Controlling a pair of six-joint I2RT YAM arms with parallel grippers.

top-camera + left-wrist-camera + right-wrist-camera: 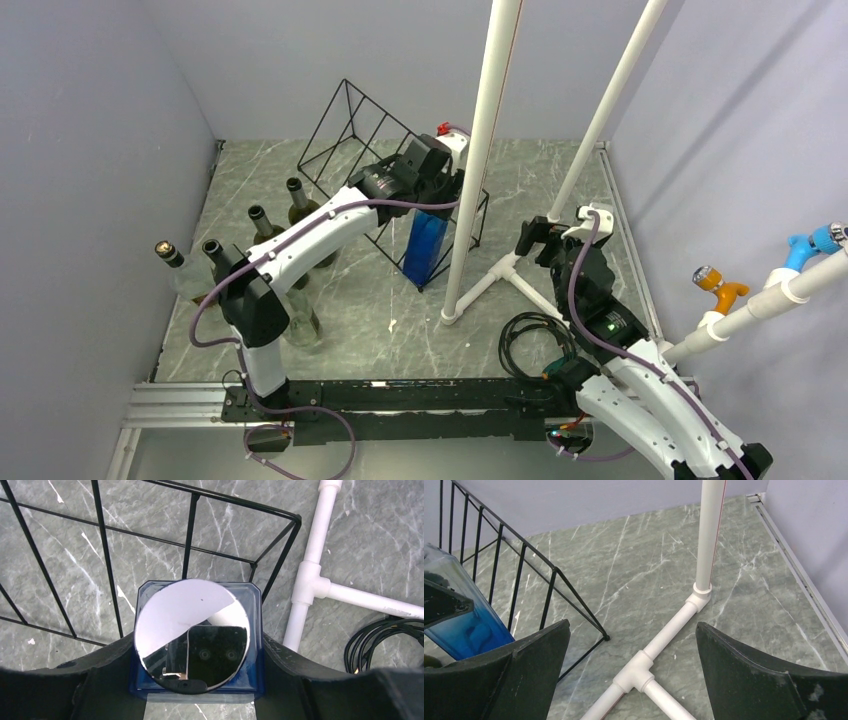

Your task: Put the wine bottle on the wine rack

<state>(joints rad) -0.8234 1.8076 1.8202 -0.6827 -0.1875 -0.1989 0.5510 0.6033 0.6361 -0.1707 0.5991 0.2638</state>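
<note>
Between the fingers point(107, 675) of the left gripper point(197, 652), clamped near its top, the wine bottle point(192, 625) points at the wine rack point(190, 535) just beyond, seemingly aligned for insertion.

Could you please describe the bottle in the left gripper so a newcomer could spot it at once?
Start at the black wine rack at the table's back. At its right end, the left gripper holds the wine bottle. It alone is square-sided and bright blue; the round bottles stand far left.

wine bottle point(425, 245) — rightmost at wine rack point(345, 135)
</note>
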